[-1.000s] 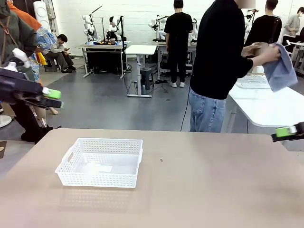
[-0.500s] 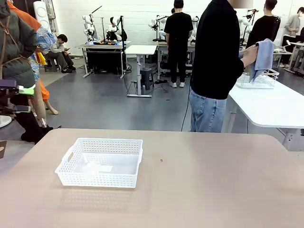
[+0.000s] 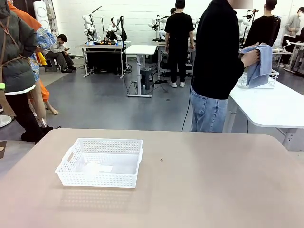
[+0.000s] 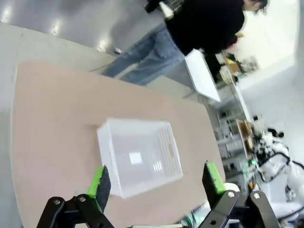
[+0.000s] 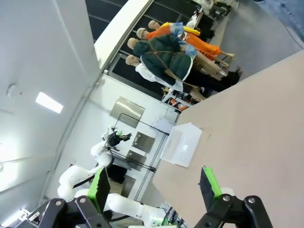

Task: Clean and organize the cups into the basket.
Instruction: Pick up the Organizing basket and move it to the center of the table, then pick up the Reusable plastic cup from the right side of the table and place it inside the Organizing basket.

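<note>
The white lattice basket [image 3: 100,162] stands empty on the left half of the tan table [image 3: 213,190]. The cups are hidden. At the far side a person stands turned to the right, with both hands in a blue cloth [image 3: 260,59]. My left gripper [image 4: 156,178] hangs open high up, off to the left of the basket [image 4: 140,156], with nothing between its green pads. In the right wrist view my right gripper [image 5: 154,185] is also open and empty, well away from the basket [image 5: 180,144].
A white side table [image 3: 270,107] stands at the back right with a thin-wire rack [image 3: 259,81] on it, next to the person. Other people and tables are farther back in the room.
Both grippers have drawn back past the left and right edges of the front view. The person is still holding the blue cloth.
</note>
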Tool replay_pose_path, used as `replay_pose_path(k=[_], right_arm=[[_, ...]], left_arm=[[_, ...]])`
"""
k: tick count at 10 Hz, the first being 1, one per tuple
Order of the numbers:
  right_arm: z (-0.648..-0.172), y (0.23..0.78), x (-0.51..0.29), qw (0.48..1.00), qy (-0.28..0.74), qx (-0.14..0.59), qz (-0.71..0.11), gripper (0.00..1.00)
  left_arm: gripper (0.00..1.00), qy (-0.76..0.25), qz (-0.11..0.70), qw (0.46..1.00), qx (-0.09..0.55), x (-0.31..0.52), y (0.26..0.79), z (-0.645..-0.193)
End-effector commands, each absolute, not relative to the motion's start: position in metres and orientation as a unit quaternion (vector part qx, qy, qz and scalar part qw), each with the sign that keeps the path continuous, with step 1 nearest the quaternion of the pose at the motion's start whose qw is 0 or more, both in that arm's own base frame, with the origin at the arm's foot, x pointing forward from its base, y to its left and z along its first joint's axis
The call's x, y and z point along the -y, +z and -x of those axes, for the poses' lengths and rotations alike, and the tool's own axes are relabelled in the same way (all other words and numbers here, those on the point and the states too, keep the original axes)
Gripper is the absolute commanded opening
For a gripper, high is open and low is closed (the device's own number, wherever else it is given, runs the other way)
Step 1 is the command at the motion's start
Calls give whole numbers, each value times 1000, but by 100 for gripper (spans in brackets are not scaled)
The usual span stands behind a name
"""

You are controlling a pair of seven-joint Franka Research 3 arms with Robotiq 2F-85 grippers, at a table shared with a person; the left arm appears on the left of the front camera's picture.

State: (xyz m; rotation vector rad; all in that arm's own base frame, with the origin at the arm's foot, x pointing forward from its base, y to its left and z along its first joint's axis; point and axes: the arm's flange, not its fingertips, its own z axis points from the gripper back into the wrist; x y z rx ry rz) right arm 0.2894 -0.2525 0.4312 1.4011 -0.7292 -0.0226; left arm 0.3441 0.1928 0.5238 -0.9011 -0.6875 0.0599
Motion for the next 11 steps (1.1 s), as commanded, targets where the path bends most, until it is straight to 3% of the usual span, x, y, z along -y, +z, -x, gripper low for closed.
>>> replay_pose_path(k=[1, 4, 8, 11], right_arm=[[-266, 449, 257, 718, -11, 329, -613, 100], [-229, 463, 278, 741, -3, 335, -582, 100], [-197, 456, 308, 749, -6, 336, -571, 100], [-204, 458, 297, 746, -18, 344, -569, 100]], left_arm=[[100, -24, 443, 861, 247, -206, 530, -324], [100, -49, 434, 879, 189, -224, 537, -295], [100, -31, 438, 878, 191, -250, 537, -274], [100, -37, 435, 878, 197, -242, 537, -276]])
